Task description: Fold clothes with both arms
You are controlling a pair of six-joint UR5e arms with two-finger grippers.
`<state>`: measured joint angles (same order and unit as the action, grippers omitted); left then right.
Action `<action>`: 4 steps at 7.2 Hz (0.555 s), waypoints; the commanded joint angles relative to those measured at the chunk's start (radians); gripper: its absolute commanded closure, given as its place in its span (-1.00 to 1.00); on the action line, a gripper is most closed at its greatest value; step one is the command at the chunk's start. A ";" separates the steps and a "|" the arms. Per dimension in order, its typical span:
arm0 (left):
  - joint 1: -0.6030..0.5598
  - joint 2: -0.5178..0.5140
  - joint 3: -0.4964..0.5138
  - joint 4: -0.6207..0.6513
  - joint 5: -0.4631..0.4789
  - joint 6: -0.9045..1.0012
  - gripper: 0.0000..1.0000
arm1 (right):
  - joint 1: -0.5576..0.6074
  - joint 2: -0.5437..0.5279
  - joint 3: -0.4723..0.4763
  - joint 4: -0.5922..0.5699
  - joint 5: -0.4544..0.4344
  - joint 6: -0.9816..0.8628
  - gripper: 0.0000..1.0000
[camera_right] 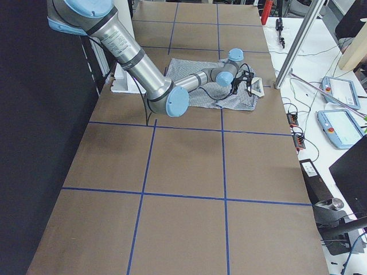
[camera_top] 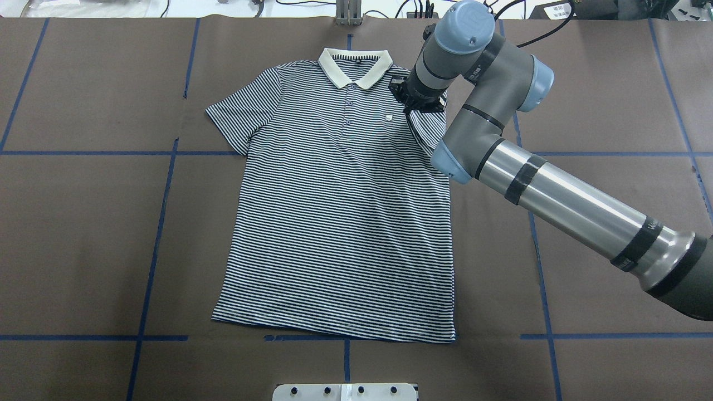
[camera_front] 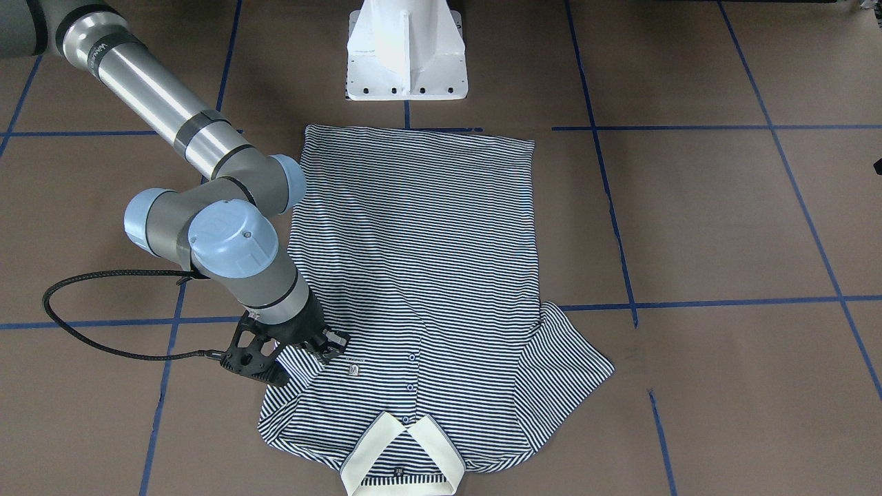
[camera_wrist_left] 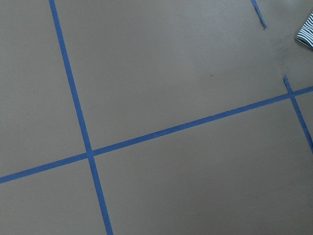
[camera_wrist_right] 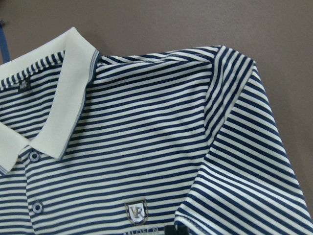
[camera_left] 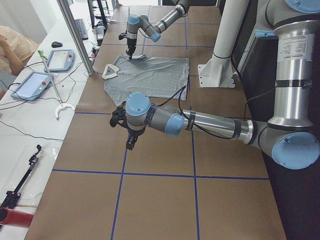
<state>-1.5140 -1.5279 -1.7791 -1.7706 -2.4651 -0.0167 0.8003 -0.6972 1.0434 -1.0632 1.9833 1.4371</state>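
The striped polo shirt (camera_front: 413,262) (camera_top: 340,223) lies flat and face up on the brown table, its cream collar (camera_front: 400,455) pointing away from the robot's base. My right gripper (camera_front: 331,351) (camera_top: 415,104) is down on it between the chest label (camera_wrist_right: 136,210) and the sleeve on that side, and looks shut on a pinch of the striped fabric; one dark fingertip (camera_wrist_right: 173,230) shows at the sleeve hem. My left gripper (camera_left: 129,140) hangs over bare table well short of the shirt, and I cannot tell whether it is open or shut. Its wrist view catches only a corner of the shirt (camera_wrist_left: 307,32).
The white pedestal (camera_front: 406,48) stands just behind the shirt's hem. Blue tape lines (camera_wrist_left: 88,152) cross the brown table cover. A side bench with tablets (camera_left: 57,60), cables and a seated person (camera_left: 12,50) runs along the collar side of the table.
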 commanded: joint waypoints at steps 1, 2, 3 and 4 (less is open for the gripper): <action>0.001 0.000 0.001 -0.001 0.000 0.001 -1.00 | 0.000 0.039 -0.052 0.000 -0.040 0.000 1.00; 0.001 -0.003 0.001 -0.003 0.000 0.003 -1.00 | -0.007 0.041 -0.054 0.000 -0.091 -0.001 -0.98; 0.003 -0.005 0.012 -0.050 -0.002 0.003 -1.00 | -0.013 0.042 -0.052 0.002 -0.095 -0.007 -1.00; 0.018 -0.005 0.026 -0.163 0.000 -0.002 -1.00 | -0.016 0.041 -0.042 0.002 -0.092 -0.009 -1.00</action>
<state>-1.5078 -1.5314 -1.7675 -1.8318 -2.4658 -0.0150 0.7890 -0.6567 0.9939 -1.0621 1.8971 1.4316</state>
